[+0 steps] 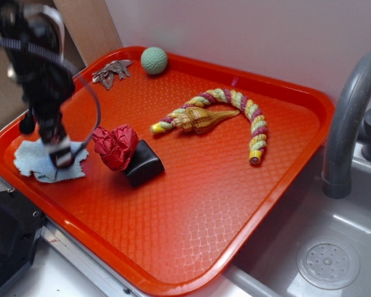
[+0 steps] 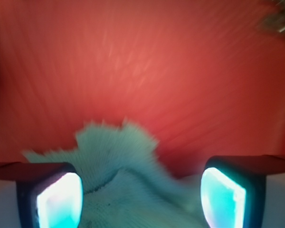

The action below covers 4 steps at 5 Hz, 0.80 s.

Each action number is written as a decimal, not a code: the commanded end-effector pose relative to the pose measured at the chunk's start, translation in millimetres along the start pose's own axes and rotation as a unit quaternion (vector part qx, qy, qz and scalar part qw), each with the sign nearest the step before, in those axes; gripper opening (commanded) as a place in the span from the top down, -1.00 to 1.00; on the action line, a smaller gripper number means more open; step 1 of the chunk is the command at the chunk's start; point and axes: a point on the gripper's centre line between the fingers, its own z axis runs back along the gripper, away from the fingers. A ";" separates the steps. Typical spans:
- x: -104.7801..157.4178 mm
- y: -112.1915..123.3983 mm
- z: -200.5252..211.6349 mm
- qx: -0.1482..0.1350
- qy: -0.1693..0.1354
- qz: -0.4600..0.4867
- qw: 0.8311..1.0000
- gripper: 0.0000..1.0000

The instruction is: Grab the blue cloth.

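Two pads (image 2: 59, 202) of the pincer (image 2: 141, 197) stand wide apart, holding nothing, with the blue cloth (image 2: 126, 183) bunched between them; the cloth (image 1: 49, 162) lies at the red tray's (image 1: 191, 223) left corner, just beside the red fabric ball (image 1: 115, 145). Judged from here, the pincer (image 1: 60, 158) should press down to the tray, then close squarely on the raised fold, keeping clear of the ball.

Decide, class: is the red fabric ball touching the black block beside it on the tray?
Touching. The exterior view shows the red fabric ball pressed against the black block, overlapping its upper edge with no tray showing between them.
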 end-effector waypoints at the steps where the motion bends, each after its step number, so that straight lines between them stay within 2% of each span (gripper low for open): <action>1: -3.6 -18.9 -3.5 -0.059 -0.032 -0.064 0.996 -1.00; 2: -0.8 -17.8 -1.3 -0.085 -0.027 -0.067 0.994 -1.00; 3: 2.9 -15.8 -14.1 -0.014 -0.004 -0.059 0.998 -1.00; 4: 3.2 -13.0 -23.3 0.017 0.018 -0.044 0.999 -1.00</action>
